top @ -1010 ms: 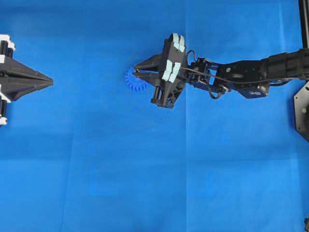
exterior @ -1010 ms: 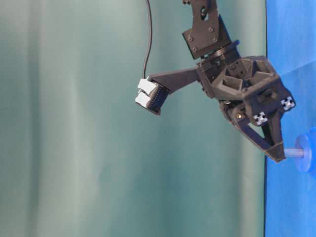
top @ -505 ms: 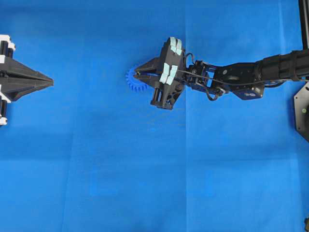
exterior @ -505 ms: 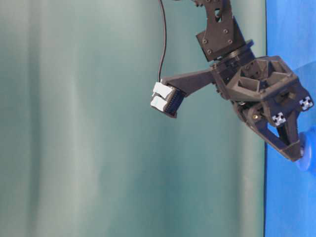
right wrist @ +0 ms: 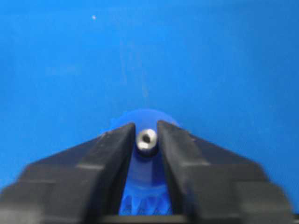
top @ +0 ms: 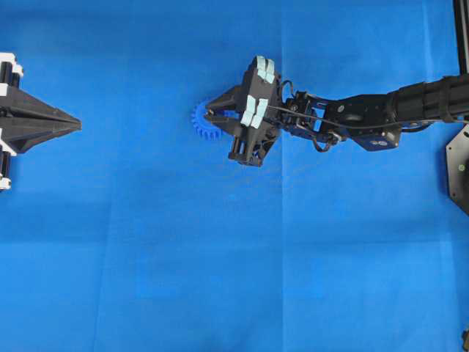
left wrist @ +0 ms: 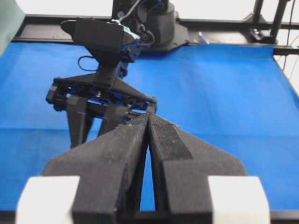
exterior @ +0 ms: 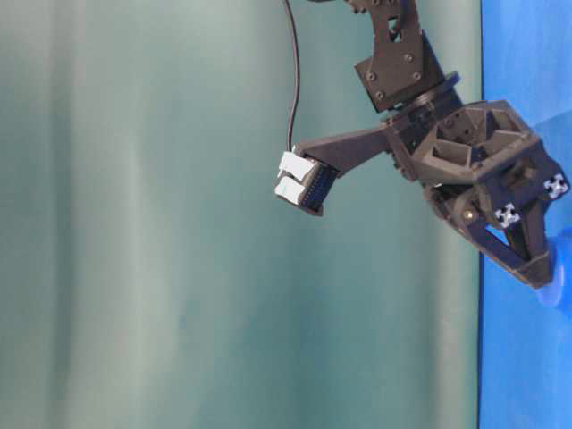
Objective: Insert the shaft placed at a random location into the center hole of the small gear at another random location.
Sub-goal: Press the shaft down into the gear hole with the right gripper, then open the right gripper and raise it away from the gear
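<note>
Here, shaft [right wrist: 147, 138] between parted right gripper [right wrist: 146, 135] jaws

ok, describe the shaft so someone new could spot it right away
On the blue cloth, follow the right arm's black gripper to its tip, which sits over the small blue gear. In the right wrist view, the shaft is the tiny silvery pin end between the two black fingers, the only shiny metal thing against blue.

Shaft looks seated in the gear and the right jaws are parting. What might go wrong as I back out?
1. The shaft sits between the right gripper jaws with little gap either side; dragging could tilt it or pull it out.
2. The small gear lies loose on the cloth and may slide.
</note>
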Tool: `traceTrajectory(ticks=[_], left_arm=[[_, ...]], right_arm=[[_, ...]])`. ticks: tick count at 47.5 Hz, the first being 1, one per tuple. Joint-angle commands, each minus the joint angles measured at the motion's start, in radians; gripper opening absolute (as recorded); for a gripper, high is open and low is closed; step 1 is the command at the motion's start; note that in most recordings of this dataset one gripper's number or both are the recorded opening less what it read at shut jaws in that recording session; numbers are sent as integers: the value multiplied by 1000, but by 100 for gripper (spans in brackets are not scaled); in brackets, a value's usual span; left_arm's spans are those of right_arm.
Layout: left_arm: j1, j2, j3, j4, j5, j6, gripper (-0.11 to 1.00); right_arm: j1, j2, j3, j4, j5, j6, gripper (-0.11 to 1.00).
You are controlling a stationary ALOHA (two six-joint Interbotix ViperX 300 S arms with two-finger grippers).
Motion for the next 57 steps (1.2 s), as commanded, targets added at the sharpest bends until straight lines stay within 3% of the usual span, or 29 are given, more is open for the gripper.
traceTrajectory(ticks=[1,6,10,57], left_arm=[[-2,8,-9,0,-9,-2,0],[-2,9,-9,0,-9,-2,0],[0,9,-9,0,-9,-2,0],[0,3,-9,-2,-9,-2,0]], right_arm=[[2,-14,-18,2,-3,5,38],[3,-15,-20,3,-2,6,71],[2,-15,-21,3,-3,6,86],[0,-255,-20,-3,107,-11,82]])
